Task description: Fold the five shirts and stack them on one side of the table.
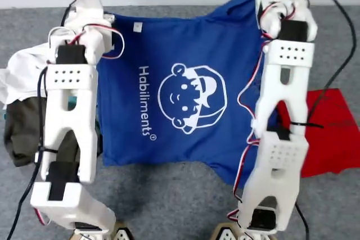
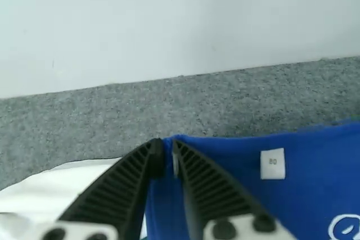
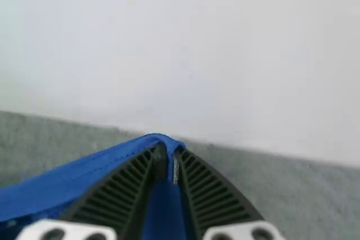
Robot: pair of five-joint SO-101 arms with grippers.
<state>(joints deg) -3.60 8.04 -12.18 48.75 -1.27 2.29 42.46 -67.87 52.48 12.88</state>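
Grey table (image 1: pixel 169 206), white wall (image 2: pixel 169 15), blue shirt (image 1: pixel 219 37)

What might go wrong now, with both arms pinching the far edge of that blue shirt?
Each pair of jaws pinches only a small bit of the blue shirt at its far edge, so a corner may slip out mid-fold.
The white shirt lies right beside the left jaws and might get dragged along.
The red shirt lies close to the right arm, which may brush it.
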